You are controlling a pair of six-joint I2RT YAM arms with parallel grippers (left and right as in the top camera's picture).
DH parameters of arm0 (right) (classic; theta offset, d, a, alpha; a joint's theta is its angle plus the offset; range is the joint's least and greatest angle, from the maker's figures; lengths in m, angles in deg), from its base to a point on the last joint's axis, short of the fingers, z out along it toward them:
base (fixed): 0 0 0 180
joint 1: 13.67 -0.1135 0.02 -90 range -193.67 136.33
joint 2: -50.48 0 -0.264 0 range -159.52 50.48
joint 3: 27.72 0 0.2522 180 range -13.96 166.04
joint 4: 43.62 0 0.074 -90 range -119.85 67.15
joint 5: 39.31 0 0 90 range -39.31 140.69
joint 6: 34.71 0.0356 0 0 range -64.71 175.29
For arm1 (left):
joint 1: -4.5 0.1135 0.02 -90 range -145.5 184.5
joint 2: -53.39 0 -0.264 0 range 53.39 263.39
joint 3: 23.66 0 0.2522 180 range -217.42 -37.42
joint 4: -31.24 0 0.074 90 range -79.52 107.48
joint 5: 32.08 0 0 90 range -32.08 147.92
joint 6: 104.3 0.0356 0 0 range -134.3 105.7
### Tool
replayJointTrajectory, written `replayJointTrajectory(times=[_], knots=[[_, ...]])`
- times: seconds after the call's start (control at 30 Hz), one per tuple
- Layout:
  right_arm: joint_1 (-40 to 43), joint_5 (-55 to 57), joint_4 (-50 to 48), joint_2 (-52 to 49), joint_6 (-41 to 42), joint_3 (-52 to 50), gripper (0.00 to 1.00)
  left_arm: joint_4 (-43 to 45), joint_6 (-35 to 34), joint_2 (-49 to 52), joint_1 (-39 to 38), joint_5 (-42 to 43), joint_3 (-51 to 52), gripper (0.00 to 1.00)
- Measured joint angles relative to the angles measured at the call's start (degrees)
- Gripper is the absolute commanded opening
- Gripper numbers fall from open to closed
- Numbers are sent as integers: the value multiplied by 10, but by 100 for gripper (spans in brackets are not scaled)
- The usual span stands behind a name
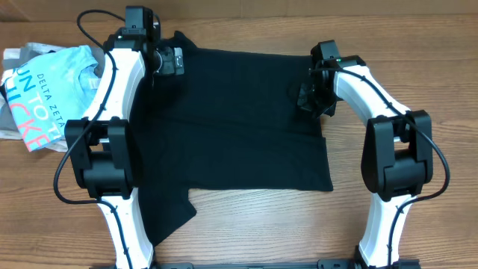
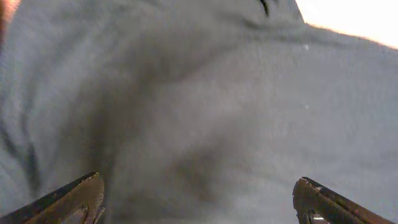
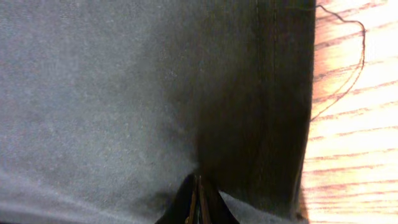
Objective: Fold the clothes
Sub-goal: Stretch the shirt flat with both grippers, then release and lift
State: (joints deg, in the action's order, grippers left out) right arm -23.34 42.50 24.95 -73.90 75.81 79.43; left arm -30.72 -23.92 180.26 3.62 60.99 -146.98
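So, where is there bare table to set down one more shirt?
Bare table lies below the hem of the black T-shirt, between the two arm bases, and right of the right arm. The left end is crowded by the light-blue T-shirt pile; the left arm overhangs the black T-shirt.

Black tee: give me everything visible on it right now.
The black T-shirt is plain, soft-looking fabric, spread mostly flat on the wooden table, with what looks like a sleeve sticking out at the near left. Its right edge has a stitched hem with a loose thread trailing over the wood. The right hand is shut, pinching fabric beside that hem; the left hand hangs open just over the far left corner.
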Motion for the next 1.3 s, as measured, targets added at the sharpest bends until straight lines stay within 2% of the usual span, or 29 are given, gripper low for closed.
replayJointTrajectory(times=[0.23,0.63,1.0,1.03,1.2,1.3], knots=[[0,25,-9,-16,-6,1,4,-18,0,0,0,39,0,100],[6,68,-23,-27,-1,14,4,-61,0,0,0,49,0,100],[110,71,-34,-28,0,15,4,-60,18,0,0,94,0,100],[117,71,-37,-28,-2,15,4,-60,20,0,0,98,0,100],[130,73,-37,-31,-13,22,22,-59,28,0,-4,106,0,100],[130,79,-11,-43,-15,48,23,-56,39,0,-10,109,0,100]])
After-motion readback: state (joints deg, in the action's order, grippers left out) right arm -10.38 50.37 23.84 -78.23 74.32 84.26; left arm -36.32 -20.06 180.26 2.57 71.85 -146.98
